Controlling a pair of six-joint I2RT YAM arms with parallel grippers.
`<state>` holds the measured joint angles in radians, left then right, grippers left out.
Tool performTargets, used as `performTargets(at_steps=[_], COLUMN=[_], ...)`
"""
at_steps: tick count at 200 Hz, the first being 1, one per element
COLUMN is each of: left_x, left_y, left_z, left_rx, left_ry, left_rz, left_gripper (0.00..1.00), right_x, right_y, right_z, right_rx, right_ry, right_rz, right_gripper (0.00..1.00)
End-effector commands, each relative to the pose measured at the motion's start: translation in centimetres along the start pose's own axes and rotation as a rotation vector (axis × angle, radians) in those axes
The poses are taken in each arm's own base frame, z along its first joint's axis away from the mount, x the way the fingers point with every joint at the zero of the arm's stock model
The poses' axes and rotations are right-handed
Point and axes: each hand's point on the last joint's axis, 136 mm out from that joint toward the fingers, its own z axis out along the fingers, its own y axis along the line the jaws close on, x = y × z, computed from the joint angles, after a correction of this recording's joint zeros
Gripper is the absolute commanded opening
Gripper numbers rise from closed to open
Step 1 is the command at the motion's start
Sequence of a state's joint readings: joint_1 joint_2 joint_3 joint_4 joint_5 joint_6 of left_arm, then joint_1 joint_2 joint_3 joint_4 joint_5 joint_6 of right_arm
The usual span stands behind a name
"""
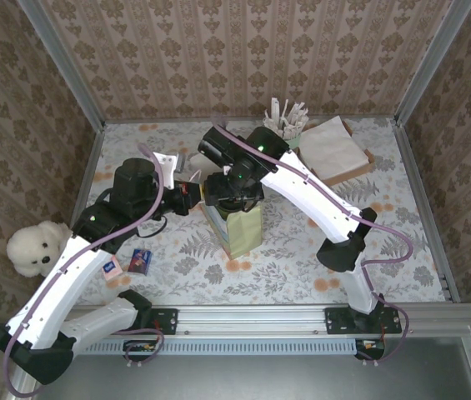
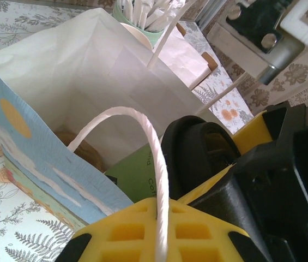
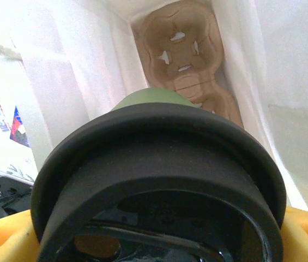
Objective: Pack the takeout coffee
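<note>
The step in hand looks like the lowering of the drink into the paper bag (image 1: pixel 243 229) that stands on the table (image 1: pixel 302 271). The right fingers (image 3: pixel 4 240) pinch the coffee cup (image 3: pixel 159 164) from above; yellow pads show on either side of its black lid, with the green sleeve just beyond their tips. Straight below those fingers, flat on the bottom of the bag, lies the brown carrier (image 3: pixel 181 49), its cup wells facing up and apart from the cup. The cup hangs inside the mouth of the bag, between the white walls and not touching the carrier. The left fingers (image 2: pixel 126 232) sit at the near rim of the bag, and the white twisted handle (image 2: pixel 154 142) arches up in front of them and runs down between the two yellow pads. They are clamped on the handle. From that side the lid and sleeve show just ahead of the left fingers, inside the bag. The next move, as I judge it, calls for a straight descent that lines the cup base up with one well of the carrier, then a release once it seats. A tilt, or a brush against the bag wall, could tip the cup.
</note>
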<state>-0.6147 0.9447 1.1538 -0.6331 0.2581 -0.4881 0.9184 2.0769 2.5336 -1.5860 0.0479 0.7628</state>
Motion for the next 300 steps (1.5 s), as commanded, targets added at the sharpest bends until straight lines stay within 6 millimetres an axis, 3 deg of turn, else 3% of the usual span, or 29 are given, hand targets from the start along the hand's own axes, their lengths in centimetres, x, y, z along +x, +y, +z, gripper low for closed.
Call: performTargets(at_steps=[1,50,75,156,209,255,300], left_x=[0.2,0.3,0.6,0.9,0.3,0.2,-0.4], left_y=[-0.5,-0.6,-0.2,0.7,-0.5,-0.3,-1.2], left_z=[0.0,-0.1,0.0,0.2,-0.3,-1.3,-1.7], left_rx=[0.028,0.032,0.014,-0.024,0.031,0.018,0.065], left_ry=[0.005,0.006,0.014,0.022,-0.001,-0.045,-0.086], left_rz=[0.04,0.051,0.048,0.049,0.059,0.073,0.084], left_gripper=[0.0,0.0,0.0,0.0,0.01,0.01,0.06], right_x=[-0.4,-0.9,-1.5,-1.9,-1.9,-1.5,-0.2], right_y=[0.6,0.4,1.2,1.1,0.3,-1.4,-0.7], right_z=[-1.1,-1.2,-2.5,-4.7,-0.4,0.4,2.4], right_rx=[-0.05,-0.039,-0.1,-0.136,-0.002,0.095,0.094], right_ry=[-0.02,-0.045,-0.08,-0.139,-0.11,-0.098,-0.013], right_rz=[0.021,0.024,0.033,0.046,0.019,0.001,-0.023], right_gripper=[0.7,0.69,0.69,0.69,0.68,0.68,0.69])
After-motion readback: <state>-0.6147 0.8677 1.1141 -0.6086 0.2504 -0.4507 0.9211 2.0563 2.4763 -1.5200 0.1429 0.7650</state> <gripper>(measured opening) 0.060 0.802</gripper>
